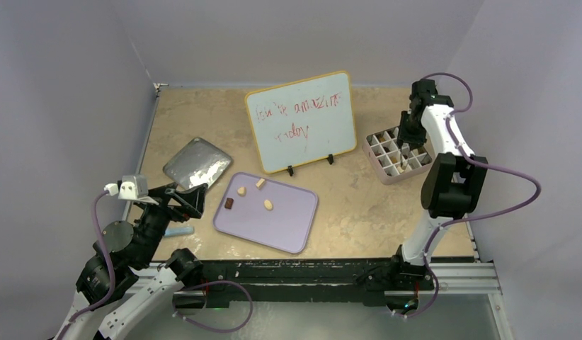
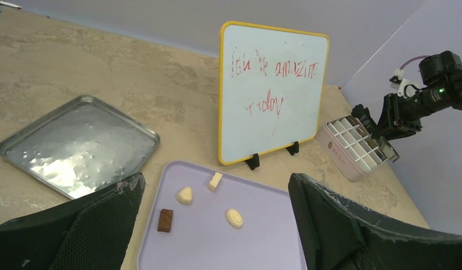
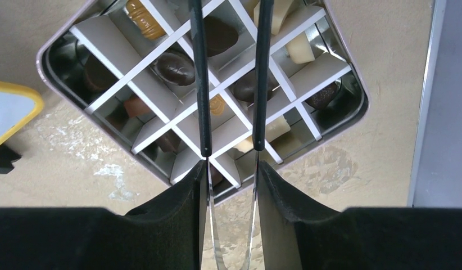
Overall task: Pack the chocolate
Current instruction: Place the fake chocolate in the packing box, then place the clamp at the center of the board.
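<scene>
1. Lavender tray point(image 1: 295, 221) at mid-counter point(image 1: 352, 205): four loose pieces of chocolate point(image 1: 268, 204) on its far-left part, cream, tan and dark brown.
2. More chocolate already in the cells of the gridded box point(image 1: 389, 179), far right, past the whiteboard point(image 1: 302, 120).
3. Right pincer point(image 3: 231, 171) clamped on tweezers point(image 3: 201, 84), tips apart above the box; loose pieces well apart from it, leftward and toward the bases.
4. Left pincer point(image 1: 196, 193) spread wide, empty, just beside the tray's left edge, facing the pieces: clearly the nearer arm.
5. Probably next: a long leftward reach with the tweezers.
</scene>
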### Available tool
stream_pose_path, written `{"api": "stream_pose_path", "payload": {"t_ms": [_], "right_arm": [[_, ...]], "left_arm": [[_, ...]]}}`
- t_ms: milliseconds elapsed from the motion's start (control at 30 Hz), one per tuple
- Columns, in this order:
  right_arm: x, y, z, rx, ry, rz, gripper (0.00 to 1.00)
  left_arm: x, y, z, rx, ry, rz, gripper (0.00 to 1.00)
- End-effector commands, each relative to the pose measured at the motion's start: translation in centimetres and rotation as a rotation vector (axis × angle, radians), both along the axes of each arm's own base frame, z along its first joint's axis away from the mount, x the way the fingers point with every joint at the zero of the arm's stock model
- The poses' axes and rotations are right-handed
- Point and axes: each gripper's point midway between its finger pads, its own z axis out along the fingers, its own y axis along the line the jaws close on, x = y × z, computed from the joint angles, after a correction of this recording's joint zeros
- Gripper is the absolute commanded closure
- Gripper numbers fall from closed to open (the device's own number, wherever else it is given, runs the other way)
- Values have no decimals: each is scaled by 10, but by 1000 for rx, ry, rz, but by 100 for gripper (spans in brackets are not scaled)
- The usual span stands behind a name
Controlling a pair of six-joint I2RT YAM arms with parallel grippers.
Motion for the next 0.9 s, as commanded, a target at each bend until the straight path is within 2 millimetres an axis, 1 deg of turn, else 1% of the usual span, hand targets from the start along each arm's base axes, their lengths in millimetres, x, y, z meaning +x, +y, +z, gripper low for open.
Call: {"api": "stream_pose_path", "payload": {"t_ms": [0,167,300,467,567,633,667,733,800,867], "right_arm": [[-6,6,48,-3,-118,14,64],[-27,26,56,8,-137,41,65],[-48,51,57,51,-132,62,67],[-77,98,61,53,-138,162,67],[-96,121,59,50,-128,189,67],[-112,135,54,41,-115,206,67],[-121,146,50,46,-109,212,67],[-138,159,37,70,-86,233,67],[-153,168,24,81,-65,245,67],[-167,173,11,82,-41,246,67]], "left_arm": [[4,1,4,5,-12,15,1],[6,-2,1,20,6,14,1],[8,-4,-3,32,23,12,1],[11,-8,-7,48,44,9,1],[13,-10,-9,58,56,5,1],[13,-11,-11,66,65,3,1],[13,-12,-11,66,66,1,1],[13,-11,-10,65,65,4,0],[13,-11,-10,62,64,5,0],[13,-11,-10,62,64,4,0]]}}
